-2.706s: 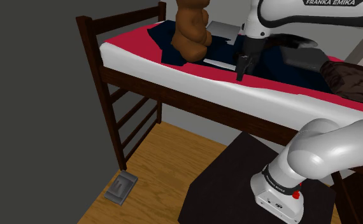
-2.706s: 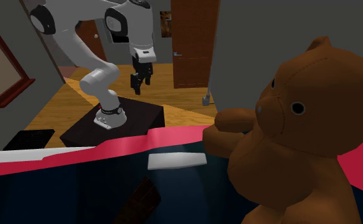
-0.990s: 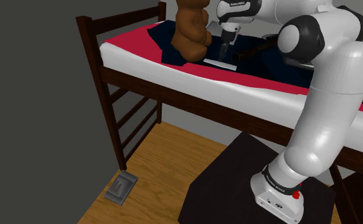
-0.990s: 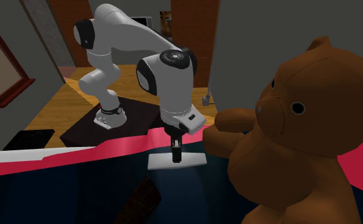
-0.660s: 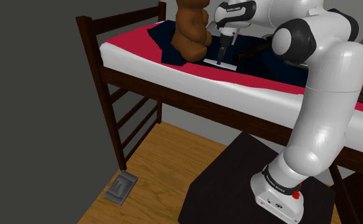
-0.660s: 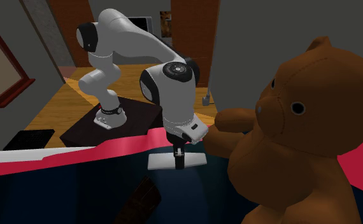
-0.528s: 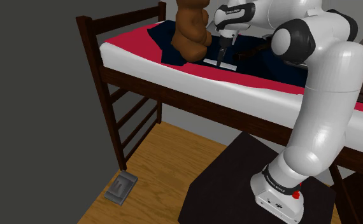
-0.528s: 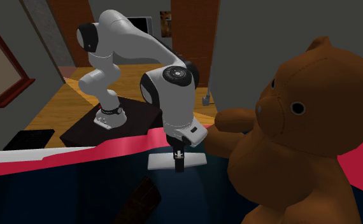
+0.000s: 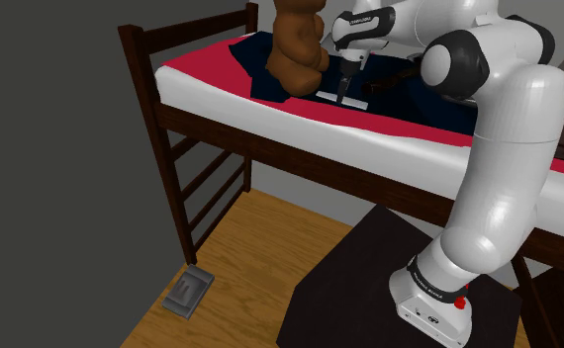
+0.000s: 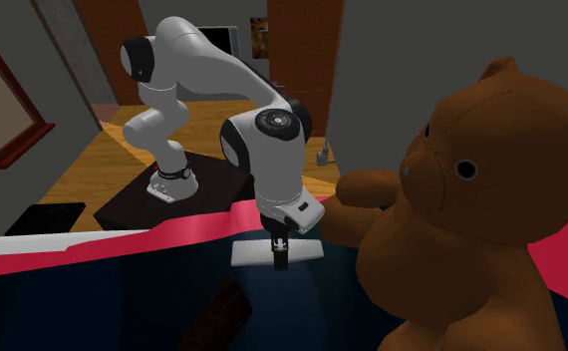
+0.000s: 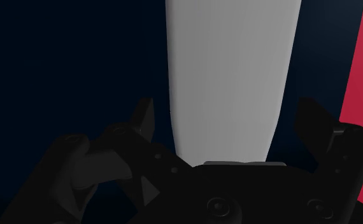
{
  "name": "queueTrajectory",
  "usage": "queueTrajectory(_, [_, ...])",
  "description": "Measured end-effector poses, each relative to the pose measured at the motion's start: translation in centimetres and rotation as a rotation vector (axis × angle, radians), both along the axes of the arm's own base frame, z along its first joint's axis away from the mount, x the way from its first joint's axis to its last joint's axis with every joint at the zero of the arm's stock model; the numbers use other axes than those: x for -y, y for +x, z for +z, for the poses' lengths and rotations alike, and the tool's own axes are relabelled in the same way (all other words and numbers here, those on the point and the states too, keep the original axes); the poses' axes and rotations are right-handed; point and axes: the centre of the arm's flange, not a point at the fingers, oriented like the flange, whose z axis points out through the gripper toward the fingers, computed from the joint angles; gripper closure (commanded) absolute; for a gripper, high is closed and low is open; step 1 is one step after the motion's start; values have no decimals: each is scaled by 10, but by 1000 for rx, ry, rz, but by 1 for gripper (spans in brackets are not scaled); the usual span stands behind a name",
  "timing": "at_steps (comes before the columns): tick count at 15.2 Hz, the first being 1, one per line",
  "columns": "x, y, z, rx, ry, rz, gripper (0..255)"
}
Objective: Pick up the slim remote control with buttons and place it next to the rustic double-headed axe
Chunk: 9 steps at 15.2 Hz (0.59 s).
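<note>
Lowered since a second ago, my spread black hand (image 11: 230, 121) straddles the slim pale-grey remote control (image 11: 231, 63): likely light, stiff; grip long edges.

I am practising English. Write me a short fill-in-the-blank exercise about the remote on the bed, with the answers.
1. The remote lies on a dark ____ blanket.
2. The fingers stand one on each side of the remote and are ____, not shut.
3. Beside the remote sits a ____ teddy bear.
Answers: blue; open; brown.
</note>
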Motion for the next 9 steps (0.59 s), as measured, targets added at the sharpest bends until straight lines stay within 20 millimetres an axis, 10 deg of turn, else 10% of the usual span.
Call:
queueTrajectory(1, [0, 0, 0, 0, 0, 0, 255])
queueTrajectory(9, [0, 0, 0, 0, 0, 0, 255])
